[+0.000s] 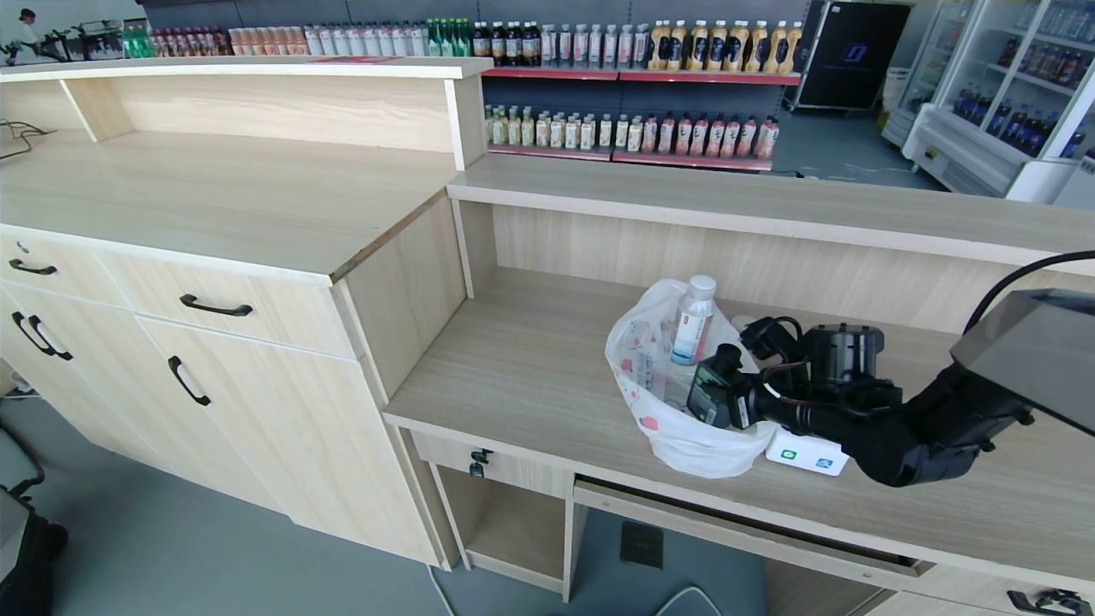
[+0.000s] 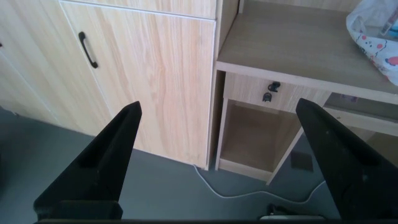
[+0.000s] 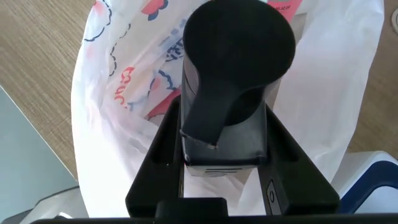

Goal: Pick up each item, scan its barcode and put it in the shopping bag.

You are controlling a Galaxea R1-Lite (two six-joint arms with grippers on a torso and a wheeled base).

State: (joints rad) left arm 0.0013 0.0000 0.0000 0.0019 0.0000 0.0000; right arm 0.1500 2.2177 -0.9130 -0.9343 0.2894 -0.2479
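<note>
Right pincer [image 3: 224,146] grasps a black pump bottle just above the shopping bag [image 3: 106,93]. A bottle [image 1: 693,325] beyond it already sits bagged, so the next move is probably releasing this one into the bag.

The bottle's [image 1: 695,318] base is hidden inside the shopping bag [image 1: 676,445]; the right gripper and the black pump bottle it holds cover the bag's right side.

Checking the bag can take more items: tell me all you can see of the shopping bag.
The bag is thin white plastic with red and blue prints, crumpled, mouth open upward. It sits on the lower counter near the front edge. A white-capped bottle stands upright inside. The right claw, shut on a black pump bottle, hangs over its mouth.
</note>
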